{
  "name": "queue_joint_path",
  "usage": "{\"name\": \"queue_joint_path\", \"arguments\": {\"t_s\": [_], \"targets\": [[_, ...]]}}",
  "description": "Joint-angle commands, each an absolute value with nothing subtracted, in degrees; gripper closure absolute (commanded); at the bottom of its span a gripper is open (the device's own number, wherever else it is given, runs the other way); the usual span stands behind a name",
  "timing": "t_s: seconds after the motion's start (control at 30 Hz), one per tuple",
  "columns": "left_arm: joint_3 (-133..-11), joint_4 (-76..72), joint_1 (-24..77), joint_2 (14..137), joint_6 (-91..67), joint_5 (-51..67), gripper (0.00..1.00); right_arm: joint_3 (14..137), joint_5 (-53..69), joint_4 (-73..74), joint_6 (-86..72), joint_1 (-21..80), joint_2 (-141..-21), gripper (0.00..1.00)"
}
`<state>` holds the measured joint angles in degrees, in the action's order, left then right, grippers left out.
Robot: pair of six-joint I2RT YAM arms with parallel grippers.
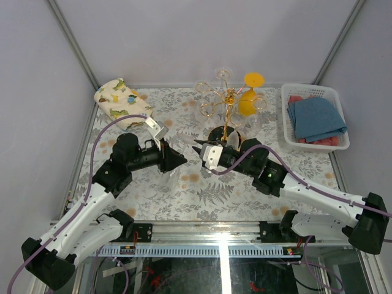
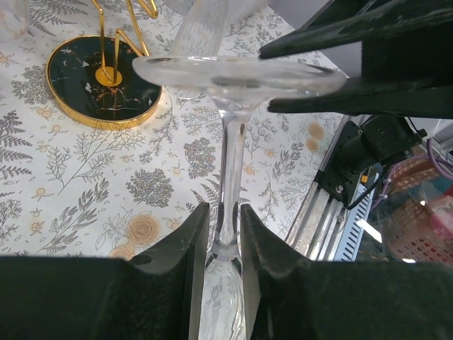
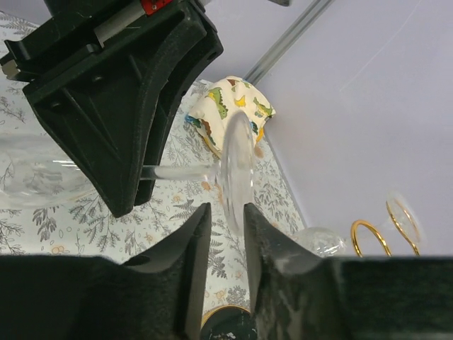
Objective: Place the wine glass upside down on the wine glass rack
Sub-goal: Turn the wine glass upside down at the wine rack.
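A clear wine glass is held foot up between my two grippers, above the middle of the table. My left gripper [image 2: 224,212] is shut on its stem [image 2: 230,156], just above the bowl. The round foot [image 3: 237,163] sits edge-on between the jaws of my right gripper [image 3: 223,212], which stand slightly open with a gap on the left side. From above, the left gripper [image 1: 182,160] and right gripper [image 1: 197,150] point at each other. The gold wine glass rack [image 1: 226,101] stands just behind them on its black base [image 2: 102,81]. An orange glass [image 1: 248,101] hangs upside down on it.
A white basket [image 1: 285,116] with blue and red cloths sits at the back right. A dinosaur-print pouch [image 1: 119,101] lies at the back left. A clear glass [image 3: 318,241] is near the rack base. The flowered tablecloth covers the table.
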<state>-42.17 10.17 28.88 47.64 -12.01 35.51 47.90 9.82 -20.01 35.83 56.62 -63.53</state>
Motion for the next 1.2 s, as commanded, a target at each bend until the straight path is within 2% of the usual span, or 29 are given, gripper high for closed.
{"name": "queue_joint_path", "arguments": {"t_s": [0.0, 0.23, 0.6, 0.73, 1.17], "targets": [[-41.1, 4.3, 29.1, 45.9, -14.8, 33.5, 1.00, 47.7, 8.1, -23.9, 35.1, 56.8, -60.8, 0.65], [-40.2, 1.7, 29.0, 45.3, -16.4, 30.8, 1.00, 48.0, 8.1, -18.0, 35.9, 56.8, -57.3, 0.43], [-38.8, -5.0, 29.1, 47.0, -17.9, 29.5, 1.00, 42.9, 7.9, -8.7, 29.3, 56.8, -44.6, 0.18], [-37.7, -9.5, 29.1, 48.0, -18.4, 28.2, 1.00, 40.6, 5.0, -3.1, 22.6, 56.8, -38.4, 0.02], [-36.3, -18.9, 29.1, 52.7, -17.2, 24.9, 1.00, 39.2, -15.0, 17.7, 0.1, 56.8, -25.5, 0.00]]}}
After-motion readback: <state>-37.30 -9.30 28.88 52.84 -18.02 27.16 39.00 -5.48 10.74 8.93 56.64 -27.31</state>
